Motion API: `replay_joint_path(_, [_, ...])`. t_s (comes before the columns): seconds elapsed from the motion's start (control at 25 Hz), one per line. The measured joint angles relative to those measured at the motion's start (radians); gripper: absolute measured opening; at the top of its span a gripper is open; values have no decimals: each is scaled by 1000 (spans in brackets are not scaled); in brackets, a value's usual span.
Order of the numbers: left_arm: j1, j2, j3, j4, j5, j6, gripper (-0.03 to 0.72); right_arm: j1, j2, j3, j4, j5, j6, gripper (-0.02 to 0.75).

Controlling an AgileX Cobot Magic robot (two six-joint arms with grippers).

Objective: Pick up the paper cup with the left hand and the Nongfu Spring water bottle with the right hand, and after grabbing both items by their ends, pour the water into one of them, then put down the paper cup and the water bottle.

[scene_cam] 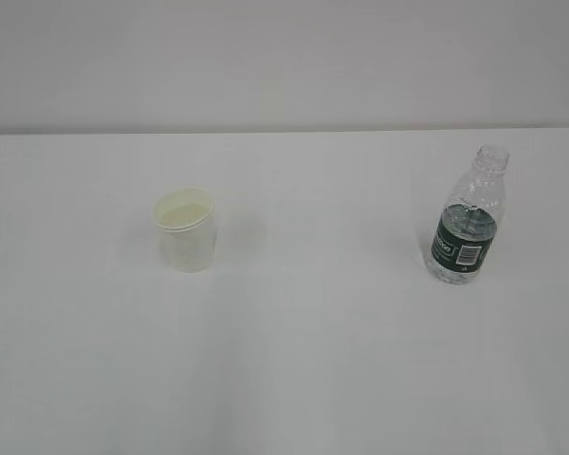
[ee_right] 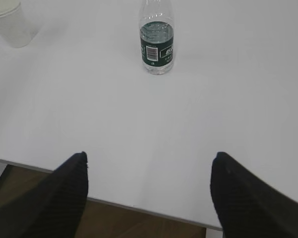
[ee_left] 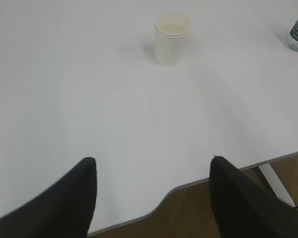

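One paper cup (scene_cam: 184,229), one Nongfu Spring water bottle (scene_cam: 468,220).

Plain lab-like room: bare white table (scene_cam: 294,379), blank white wall (scene_cam: 284,57).

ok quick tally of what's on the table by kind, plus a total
paper cup: 1, white, upright
water bottle: 1, clear, green label, uncapped, upright
total: 2 things on the table
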State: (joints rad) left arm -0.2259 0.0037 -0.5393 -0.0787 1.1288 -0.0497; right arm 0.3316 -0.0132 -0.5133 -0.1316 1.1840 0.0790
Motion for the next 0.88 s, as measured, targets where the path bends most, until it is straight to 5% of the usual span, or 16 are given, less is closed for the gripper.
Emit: replay_joint_path(0.88, [0, 0, 9, 16, -17, 0, 505, 0, 0, 17, 0, -35, 6, 574])
